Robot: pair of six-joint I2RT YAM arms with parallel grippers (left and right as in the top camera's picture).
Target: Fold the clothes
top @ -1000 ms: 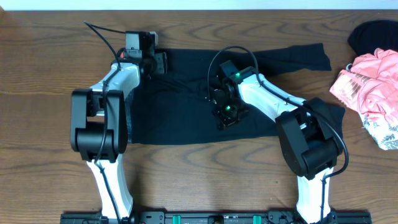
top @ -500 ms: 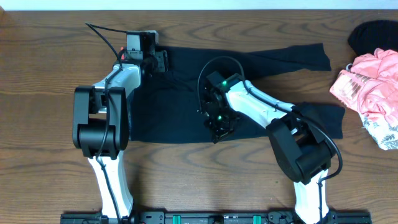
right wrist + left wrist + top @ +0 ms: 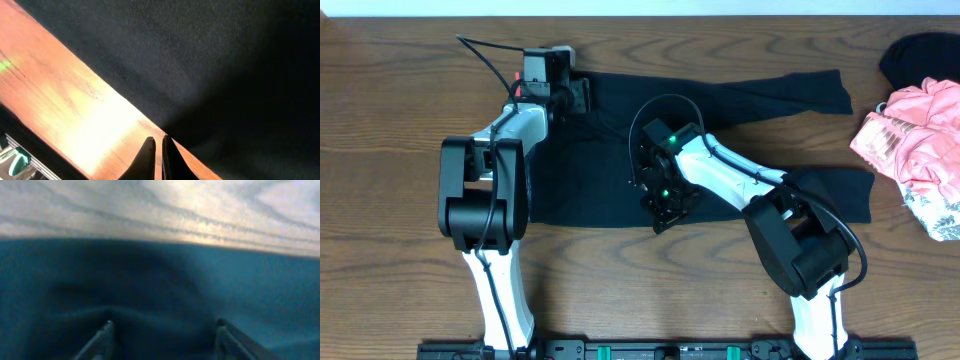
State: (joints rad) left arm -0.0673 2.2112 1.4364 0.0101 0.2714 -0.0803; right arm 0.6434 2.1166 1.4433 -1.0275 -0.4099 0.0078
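Observation:
The black leggings (image 3: 590, 180) lie spread flat across the table, one leg (image 3: 770, 95) running to the far right and the other (image 3: 840, 190) nearer the front. My left gripper (image 3: 582, 97) sits low over their far left corner. In the left wrist view it (image 3: 167, 330) is open, with dark cloth (image 3: 160, 280) bulging between the spread fingers (image 3: 105, 340). My right gripper (image 3: 660, 215) hovers at the leggings' front edge. In the right wrist view it (image 3: 157, 140) is shut with nothing in it, tips over bare wood beside the cloth edge (image 3: 210, 75).
A pink garment (image 3: 920, 140) is heaped at the right edge of the table, with a white floral cloth (image 3: 942, 215) under it and a dark bundle (image 3: 920, 55) behind. Bare wooden table (image 3: 380, 150) lies to the left and along the front.
My right arm has swung left and toward the front edge of the leggings, its jaws staying shut. The left gripper has kept its place and spread slightly wider.

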